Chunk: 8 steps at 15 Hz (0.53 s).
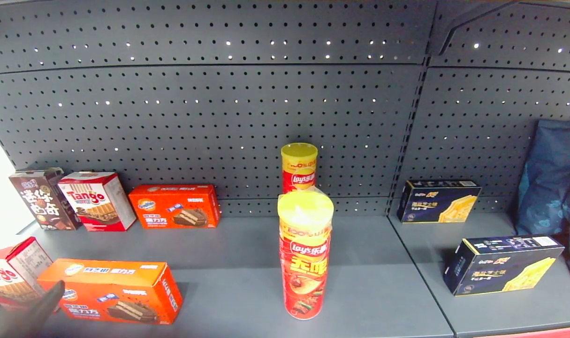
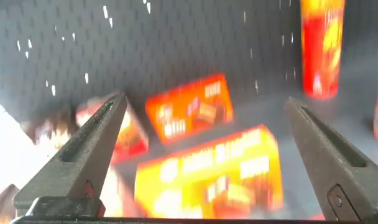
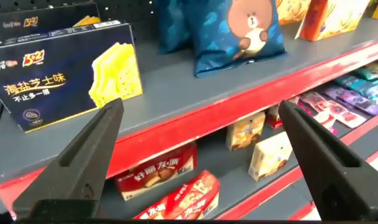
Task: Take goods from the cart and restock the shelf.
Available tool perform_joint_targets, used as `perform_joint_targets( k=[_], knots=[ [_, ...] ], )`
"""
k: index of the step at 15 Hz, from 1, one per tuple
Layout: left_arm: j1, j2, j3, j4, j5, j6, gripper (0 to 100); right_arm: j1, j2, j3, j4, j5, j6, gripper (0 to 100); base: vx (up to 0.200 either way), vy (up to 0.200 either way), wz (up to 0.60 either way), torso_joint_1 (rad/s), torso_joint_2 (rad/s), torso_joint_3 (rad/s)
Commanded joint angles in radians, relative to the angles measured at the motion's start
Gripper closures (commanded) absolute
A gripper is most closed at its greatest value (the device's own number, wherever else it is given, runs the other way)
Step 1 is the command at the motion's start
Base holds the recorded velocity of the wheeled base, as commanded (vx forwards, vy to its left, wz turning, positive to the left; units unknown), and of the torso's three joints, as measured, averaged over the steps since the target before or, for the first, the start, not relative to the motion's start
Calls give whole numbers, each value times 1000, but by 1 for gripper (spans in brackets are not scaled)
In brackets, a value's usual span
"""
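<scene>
Straight ahead of my left gripper [image 2: 204, 99] an orange box [image 2: 211, 177] blocks the way, a 2nd box [image 2: 189, 109] behind it. I see bare shelf [image 1: 238, 253] open between them and the near can [image 1: 305, 263].

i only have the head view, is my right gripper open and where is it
Observer: The right gripper is open and empty, in front of the red shelf edge.
Operator: whats below that edge
Observer: A lower shelf level stocked with snack boxes.
Operator: and the left gripper
Observer: The left gripper is open too, holding nothing, and faces the orange box at the front of the shelf.
</scene>
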Motion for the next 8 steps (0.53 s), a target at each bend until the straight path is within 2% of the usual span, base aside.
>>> perform_joint_targets(
  k=[1,3,4,5,6,8],
  knots=[
    [0,-340,59,258,53,-5,0,0,-4,10,15,16,1,0,0,0,0,0,0,0],
    [1,-582,87,508,71,-5,0,0,-4,10,30,31,-14,0,0,0,0,0,0,0],
    [3,-582,102,548,87,-17,0,0,-4,10,30,41,-26,0,0,0,0,0,0,0],
    [6,-582,116,511,94,-65,0,0,-4,10,30,44,-26,0,0,0,0,0,0,0],
    [4,-582,142,494,91,-80,0,0,-4,10,30,44,-26,0,0,0,0,0,0,0],
    [4,-582,185,448,94,-131,0,1,-4,8,33,45,-28,0,0,0,0,0,0,0]
  ],
)
